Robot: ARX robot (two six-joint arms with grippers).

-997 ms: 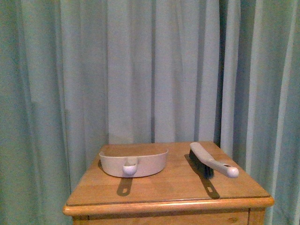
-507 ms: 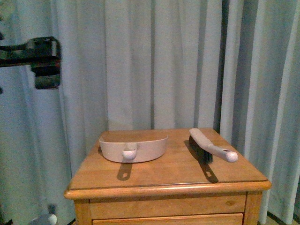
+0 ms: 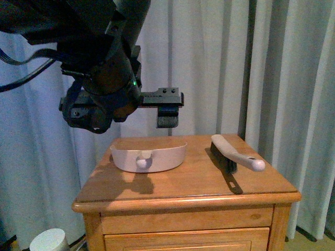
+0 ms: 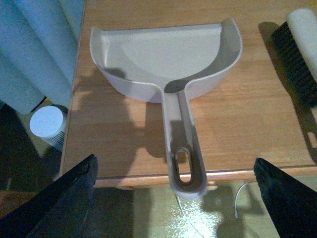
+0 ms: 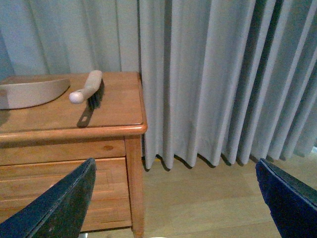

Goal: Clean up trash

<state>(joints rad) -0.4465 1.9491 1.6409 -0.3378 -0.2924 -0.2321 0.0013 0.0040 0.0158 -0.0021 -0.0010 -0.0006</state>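
Because the beige plastic dustpan [image 4: 163, 59] pokes its handle past the wooden surface [image 4: 114, 139], my left fingers [image 4: 74, 193] hover wide above it.

The dustpan [image 3: 149, 155] is showing beige, the brush [image 3: 238, 157] cream with black bristles [image 3: 222, 157], the cabinet [image 3: 183, 194] honey-brown woodgrain, and the curtains [image 3: 220, 63] plain grey-blue.

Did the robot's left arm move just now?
Yes. The left arm came in from the left edge and swung right. It now hangs above the dustpan on the cabinet.
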